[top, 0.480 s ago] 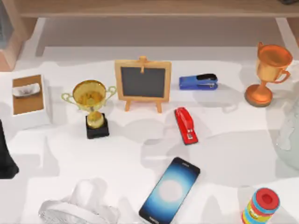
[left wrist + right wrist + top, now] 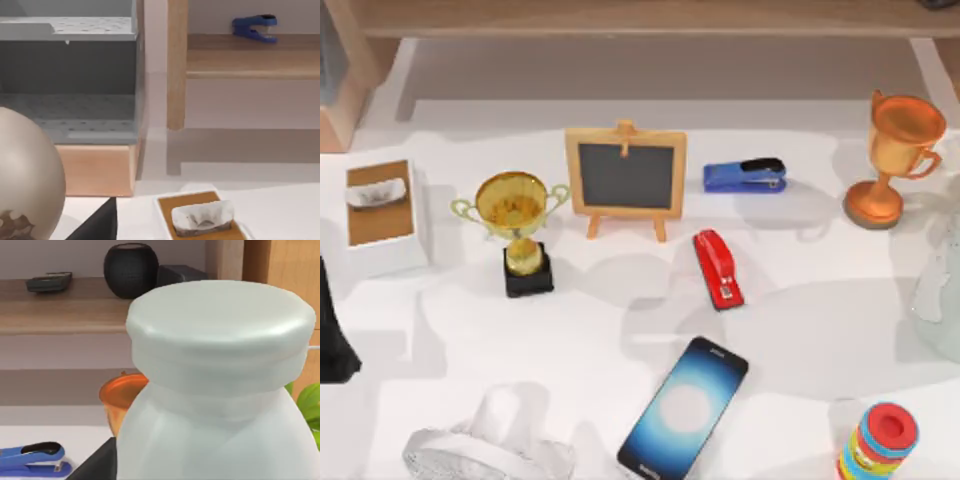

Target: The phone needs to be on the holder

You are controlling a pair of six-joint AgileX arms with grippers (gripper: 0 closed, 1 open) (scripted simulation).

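The phone point(image 2: 685, 410) lies flat near the table's front edge at the centre, black with a blue screen and a pale middle, angled with its top toward the right. The white holder point(image 2: 490, 445) stands at the front left, a short gap left of the phone. My left arm point(image 2: 332, 340) is a dark shape parked at the left edge, far from both. A dark sliver of my left gripper point(image 2: 97, 225) shows in the left wrist view. A like sliver of my right gripper point(image 2: 97, 465) shows in the right wrist view, close behind a white bottle point(image 2: 215, 390).
A red stapler point(image 2: 718, 268) lies just beyond the phone. Farther back stand a small chalkboard point(image 2: 626, 178), a blue stapler point(image 2: 745, 176), a gold trophy point(image 2: 515, 225) and an orange trophy point(image 2: 895, 155). A tissue box point(image 2: 380, 205) sits left, a striped can point(image 2: 880, 440) front right.
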